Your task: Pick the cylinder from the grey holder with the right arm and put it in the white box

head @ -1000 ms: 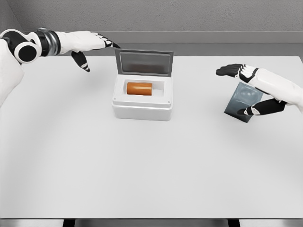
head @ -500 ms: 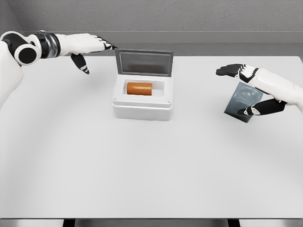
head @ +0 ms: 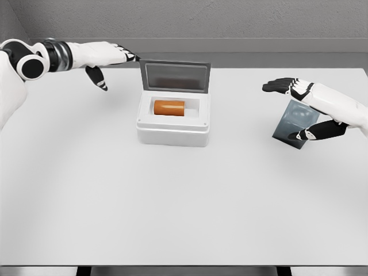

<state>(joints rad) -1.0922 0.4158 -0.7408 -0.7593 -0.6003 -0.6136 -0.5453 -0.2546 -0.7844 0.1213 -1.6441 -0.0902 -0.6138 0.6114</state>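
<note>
An orange cylinder (head: 169, 107) lies on its side inside the white box (head: 172, 127), whose grey lid (head: 175, 76) stands raised at the back. Over at the right, the grey holder (head: 292, 125) stands empty on the table. My right hand (head: 299, 109) hovers over the holder, fingers spread, thumb below in front of it, holding nothing. My left hand (head: 109, 60) is at the back left, fingers extended toward the lid's left edge, its fingertips (head: 135, 56) close to the upper corner; I cannot tell whether they touch it.
The white table (head: 172, 201) stretches toward me, with its front edge at the bottom of the view. A grey wall runs behind the table's far edge.
My left hand has shifted slightly left and down near the lid corner. The right hand, holder, box and cylinder are unchanged.
</note>
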